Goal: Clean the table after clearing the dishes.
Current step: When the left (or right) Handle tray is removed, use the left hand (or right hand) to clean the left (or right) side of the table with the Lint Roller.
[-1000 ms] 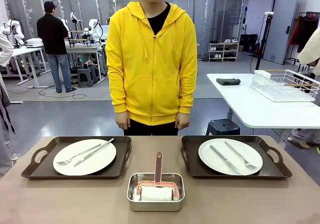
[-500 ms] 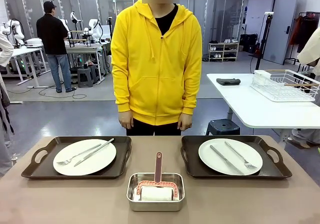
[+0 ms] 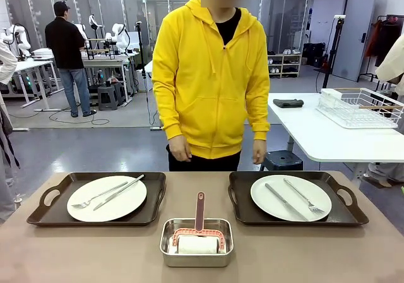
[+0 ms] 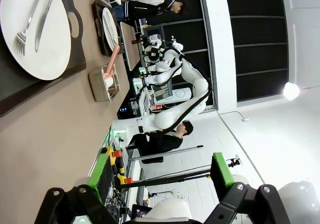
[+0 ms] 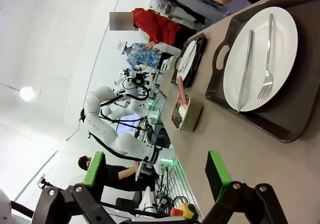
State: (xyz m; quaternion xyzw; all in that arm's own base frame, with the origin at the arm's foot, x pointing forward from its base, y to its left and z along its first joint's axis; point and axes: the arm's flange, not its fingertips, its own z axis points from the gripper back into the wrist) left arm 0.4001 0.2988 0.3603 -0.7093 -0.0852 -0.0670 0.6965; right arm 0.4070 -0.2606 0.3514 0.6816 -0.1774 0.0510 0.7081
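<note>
The left gripper (image 4: 160,173) hangs off the left end of the table (image 3: 95,252), its jaws spread wide and empty. On that side, at the far edge, sits a dark tray (image 3: 155,193) with cut-out handles. It carries a white plate (image 3: 126,208) with a fork and knife (image 3: 108,194) lying loose across it.

In the middle, nearer the robot, a small steel pan (image 3: 196,260) holds a pink-framed roller (image 3: 199,232), its handle pointing toward the person (image 3: 211,87), who stands just behind the table with arms down.

To the right is a second tray (image 3: 242,202), with its own plate (image 3: 262,202) and cutlery (image 3: 283,201). The right gripper (image 5: 155,173) is also spread wide, pinching nothing.

Nothing is cleared yet. The plates look hard, smooth and breakable, and the cutlery will probably slide if tilted. So each tray is best lifted by an end handle or its raised rim and kept level. A loaded tray held from one end will likely feel heavy and want to sag. The roller looks light and stiff, and its handle is the obvious place to grip it.
</note>
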